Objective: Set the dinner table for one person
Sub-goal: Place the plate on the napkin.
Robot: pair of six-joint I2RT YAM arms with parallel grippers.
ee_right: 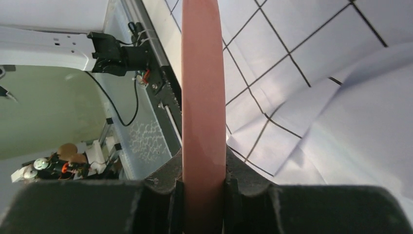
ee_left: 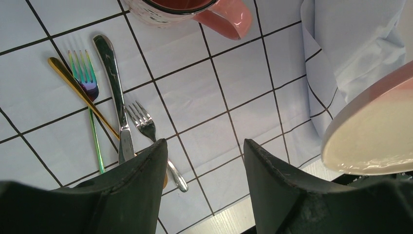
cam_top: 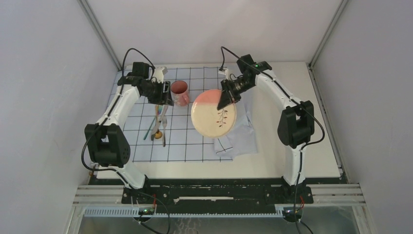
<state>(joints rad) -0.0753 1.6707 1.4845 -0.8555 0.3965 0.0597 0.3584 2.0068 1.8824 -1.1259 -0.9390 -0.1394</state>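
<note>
Table (cam_top: 292, 146): cream-white and by far the largest surface. It lies bare to the right of the cloth and along the near edge, by the arm bases.
Cloth (cam_top: 146, 146): pale blue with a black grid, flat on the left and middle of the table. All the tableware is on or over it.
Fabric (cam_top: 239, 139): rumpled pale-blue folds at the cloth's right edge, partly hidden under the plate. Cannot tell whether it is a separate piece or the cloth bunched up.
Plate (cam_top: 212, 117): round and cream with a pink rim and a dark sprig pattern, tilted over the cloth's right part. Cannot tell whether its low edge touches the fabric.
Mug (cam_top: 179, 92): pink, upright on the cloth, just left of the plate. In the left wrist view its handle points toward the plate.
Right gripper (cam_top: 226, 100): clamped on the plate's pink rim at the upper right — the rim sits edge-on between the two fingers in its own camera.
Left gripper (cam_top: 163, 95): fingers spread and holding nothing, hovering by the mug, above the cutlery's far end.
Cutlery: knife (ee_left: 114, 83), rainbow fork (ee_left: 85, 83), silver fork (ee_left: 143, 122) and a gold handle (ee_left: 63, 73) — a loose overlapping bunch on the cloth left of the mug.
</note>
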